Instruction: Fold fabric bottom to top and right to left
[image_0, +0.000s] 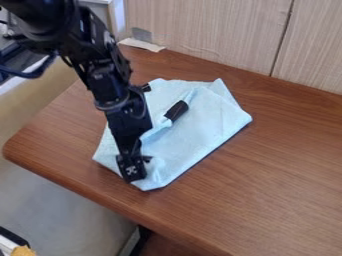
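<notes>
Fabric (207, 122), pale blue and kinda rumpled, sits mid-view on the wood-grain tabletop (280, 170) from my feed. Gripper's (131, 167) over its 7 o'clock side, but honestly I can't tell if it's clenched, released or grasping cloth.

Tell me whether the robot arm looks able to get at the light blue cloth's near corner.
Probably yes: the arm hangs over the cloth, its lower end near that corner, which nothing seems to cover.

Light blue fabric (204, 125); creased, partly folded over; lies on brown table (280, 180)
</notes>
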